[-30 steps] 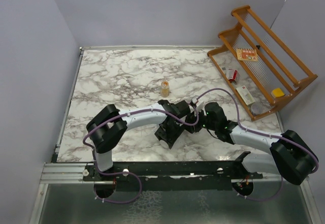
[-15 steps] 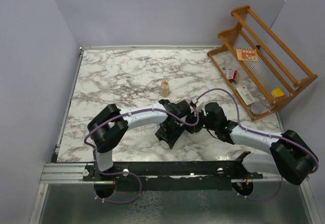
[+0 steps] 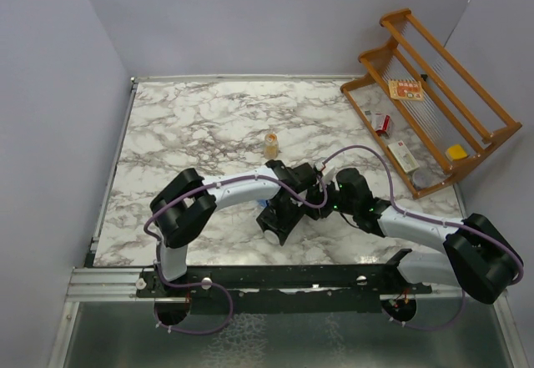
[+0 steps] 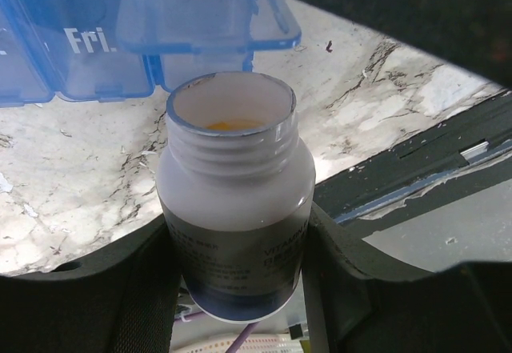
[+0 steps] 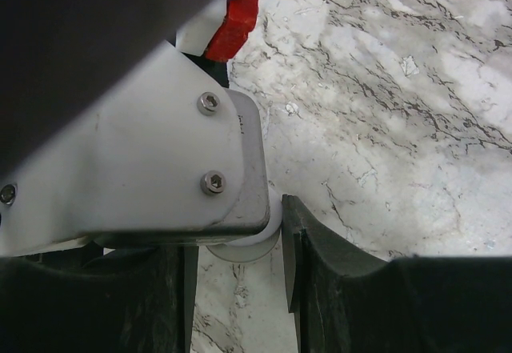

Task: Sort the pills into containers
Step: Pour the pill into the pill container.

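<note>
My left gripper (image 4: 236,245) is shut on a white pill bottle (image 4: 232,177) with a dark label. The bottle has no cap, and orange pills (image 4: 228,125) show inside its mouth. Just beyond the mouth lie the blue containers (image 4: 80,41), with the "Fri." lid shut and the "Sat." lid (image 4: 204,9) raised. My right gripper (image 5: 240,265) is shut on a white round cap (image 5: 244,250), mostly hidden by the left arm's grey bracket (image 5: 160,169). From above, the left gripper (image 3: 278,218) and the right gripper (image 3: 321,194) meet at mid-table, and the containers are hidden beneath them.
A small amber bottle (image 3: 272,144) stands on the marble table (image 3: 192,126) just behind the arms. A wooden rack (image 3: 425,101) holding small boxes and packets sits at the back right. The table's front edge (image 4: 416,177) lies close to the held bottle.
The left arm's elbow has shifted a little to the right. Both grippers keep their holds and places.
</note>
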`<state>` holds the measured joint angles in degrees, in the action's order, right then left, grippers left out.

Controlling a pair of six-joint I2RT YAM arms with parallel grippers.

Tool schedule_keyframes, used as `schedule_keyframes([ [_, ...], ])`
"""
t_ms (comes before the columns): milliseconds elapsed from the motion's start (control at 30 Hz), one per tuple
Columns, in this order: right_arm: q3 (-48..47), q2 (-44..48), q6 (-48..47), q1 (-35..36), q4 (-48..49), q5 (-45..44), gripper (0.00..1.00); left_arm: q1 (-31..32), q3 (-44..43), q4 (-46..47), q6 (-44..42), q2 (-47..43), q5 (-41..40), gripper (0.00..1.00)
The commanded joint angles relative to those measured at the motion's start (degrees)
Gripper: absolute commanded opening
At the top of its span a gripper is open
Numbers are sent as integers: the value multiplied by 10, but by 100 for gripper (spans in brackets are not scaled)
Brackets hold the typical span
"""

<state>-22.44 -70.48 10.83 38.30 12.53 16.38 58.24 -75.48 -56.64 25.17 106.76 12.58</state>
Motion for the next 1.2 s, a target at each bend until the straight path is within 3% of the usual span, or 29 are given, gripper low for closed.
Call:
schedule_keyframes([
  [0,-11,5,-15,12,22,31,1,1,-18,-9,-10,14,23,0],
  [1167,-8,10,-14,13,23,30,1,-9,-49,-37,-21,33,29,0],
])
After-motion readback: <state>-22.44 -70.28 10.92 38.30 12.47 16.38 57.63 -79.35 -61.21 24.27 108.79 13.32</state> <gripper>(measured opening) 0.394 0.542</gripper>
